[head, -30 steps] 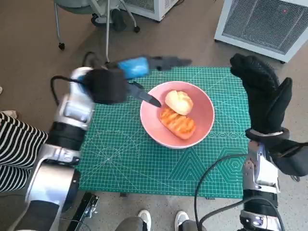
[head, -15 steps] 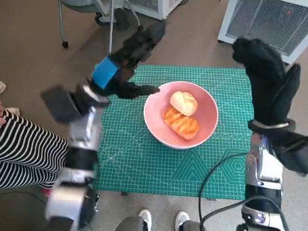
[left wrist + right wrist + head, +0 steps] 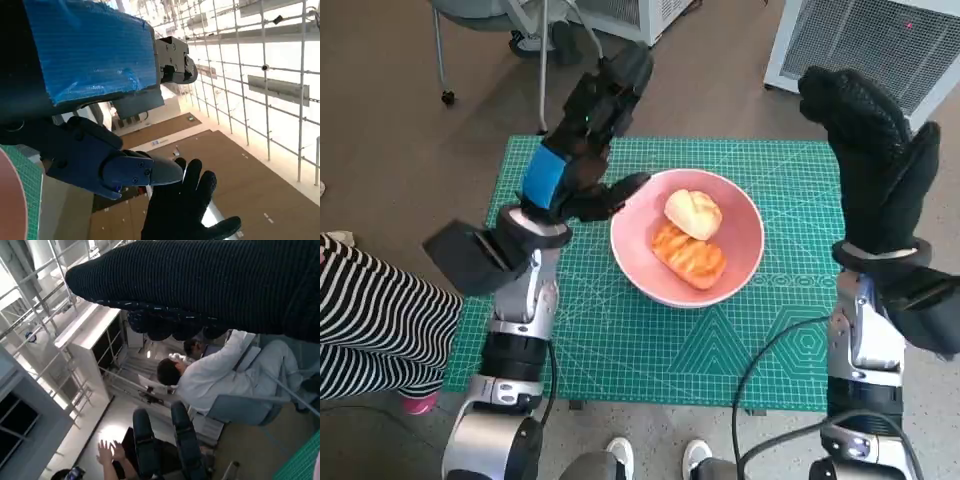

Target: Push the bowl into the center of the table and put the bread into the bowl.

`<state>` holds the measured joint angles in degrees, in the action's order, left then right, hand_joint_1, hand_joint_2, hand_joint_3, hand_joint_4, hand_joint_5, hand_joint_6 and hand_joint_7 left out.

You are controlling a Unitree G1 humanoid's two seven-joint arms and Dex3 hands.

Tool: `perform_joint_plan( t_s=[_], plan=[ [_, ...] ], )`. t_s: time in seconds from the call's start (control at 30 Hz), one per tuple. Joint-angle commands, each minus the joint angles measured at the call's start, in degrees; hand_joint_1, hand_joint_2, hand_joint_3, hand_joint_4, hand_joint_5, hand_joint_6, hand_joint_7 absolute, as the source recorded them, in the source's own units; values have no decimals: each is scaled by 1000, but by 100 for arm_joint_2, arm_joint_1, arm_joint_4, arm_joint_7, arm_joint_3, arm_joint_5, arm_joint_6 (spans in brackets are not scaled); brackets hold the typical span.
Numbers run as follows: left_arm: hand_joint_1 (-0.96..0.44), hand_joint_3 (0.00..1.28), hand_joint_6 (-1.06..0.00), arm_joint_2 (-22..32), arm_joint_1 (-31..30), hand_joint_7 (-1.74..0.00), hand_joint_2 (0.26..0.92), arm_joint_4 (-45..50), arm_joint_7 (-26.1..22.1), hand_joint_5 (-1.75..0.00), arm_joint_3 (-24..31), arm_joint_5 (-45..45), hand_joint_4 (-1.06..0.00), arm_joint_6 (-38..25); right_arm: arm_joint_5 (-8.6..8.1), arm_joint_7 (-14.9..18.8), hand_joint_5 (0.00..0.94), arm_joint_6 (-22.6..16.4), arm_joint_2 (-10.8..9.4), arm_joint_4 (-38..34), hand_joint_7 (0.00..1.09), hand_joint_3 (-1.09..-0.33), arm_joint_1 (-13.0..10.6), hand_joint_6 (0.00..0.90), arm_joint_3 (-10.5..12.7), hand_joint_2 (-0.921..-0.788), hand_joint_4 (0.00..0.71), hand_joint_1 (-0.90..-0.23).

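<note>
The pink bowl (image 3: 688,238) sits on the green table (image 3: 620,330), holding two pieces of bread (image 3: 690,238). It lies between the hands: the left hand (image 3: 582,150), raised with fingers spread and empty, is just beside its rim; the right hand (image 3: 872,160) is lifted, open, holding nothing.

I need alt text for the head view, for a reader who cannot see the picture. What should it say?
A pink bowl holding two pieces of bread sits near the middle of a green cutting mat. The blue-taped left hand is raised beside the bowl's left rim, and the gloved right hand is raised, open, over the mat's right edge.
</note>
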<state>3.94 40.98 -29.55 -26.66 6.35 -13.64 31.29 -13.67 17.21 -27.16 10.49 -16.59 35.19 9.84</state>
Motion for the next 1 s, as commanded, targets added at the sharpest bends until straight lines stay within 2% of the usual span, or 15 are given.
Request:
perform_joint_plan(
  t_s=[0.03, 0.67, 1.0],
  plan=[
    [-692, 457, 1, -42, -76, -280, 921, -219, 78, -8, 37, 14, -1, 206, 48, 58, 1, -87, 45, -284, 378, -685, 41, 92, 1, -921, 168, -729],
    [-699, 446, 1, -4, -37, -282, 921, -591, -49, 0, 54, -82, 0, 571, 85, 102, 2, -507, 29, -751, 379, -690, 87, 103, -28, -921, 172, -711],
    [-703, 441, 1, -22, -3, -283, 921, -767, -202, -1, 124, -202, -3, 672, 167, 65, 1, -685, 17, -800, 369, -689, 8, 91, -89, -921, 172, -714]
  ],
)
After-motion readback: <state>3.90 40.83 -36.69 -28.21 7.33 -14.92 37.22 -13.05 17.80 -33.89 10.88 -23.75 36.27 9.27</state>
